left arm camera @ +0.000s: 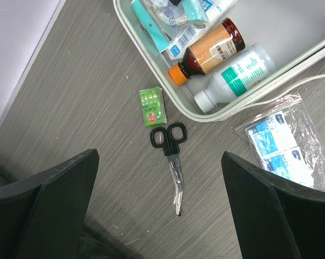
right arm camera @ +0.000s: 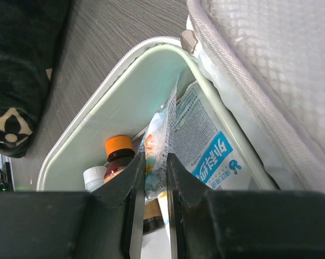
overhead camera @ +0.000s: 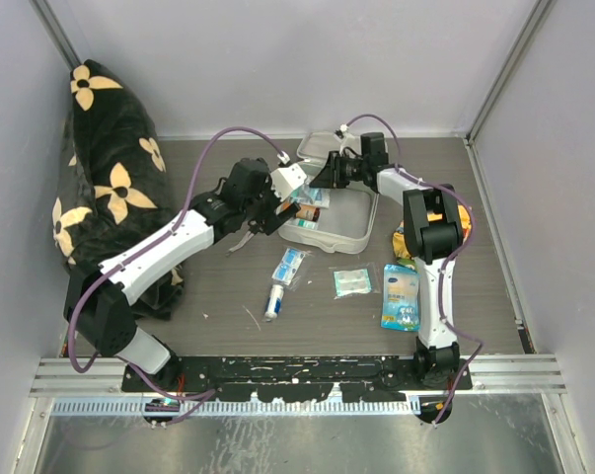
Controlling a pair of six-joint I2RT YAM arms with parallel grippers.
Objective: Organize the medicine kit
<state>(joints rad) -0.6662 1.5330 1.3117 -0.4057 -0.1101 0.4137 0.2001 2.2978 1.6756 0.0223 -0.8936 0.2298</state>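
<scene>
The medicine kit (overhead camera: 361,237) lies open at the table's centre back, a pale grey tray (left arm camera: 161,81) with its lid (right arm camera: 270,70) raised behind. Inside lie a brown bottle (left arm camera: 208,51) with an orange cap, a white bottle (left arm camera: 235,78) and some packets. My right gripper (overhead camera: 322,181) reaches into the tray and is shut (right arm camera: 155,156) on a crinkly white-blue plastic packet (right arm camera: 159,140). My left gripper (overhead camera: 269,212) hovers wide open (left arm camera: 159,152) over the table just left of the tray. Below it lie black-handled scissors (left arm camera: 170,148) and a small green box (left arm camera: 152,107); it holds nothing.
A black pillow (overhead camera: 105,188) with cream flowers fills the left side. In front of the kit lie a white tube (overhead camera: 274,296), a blue-white sachet (overhead camera: 289,265), a zip bag (overhead camera: 353,281) and a blue-yellow packet (overhead camera: 401,296). An orange-yellow cloth (overhead camera: 460,217) sits behind the right arm.
</scene>
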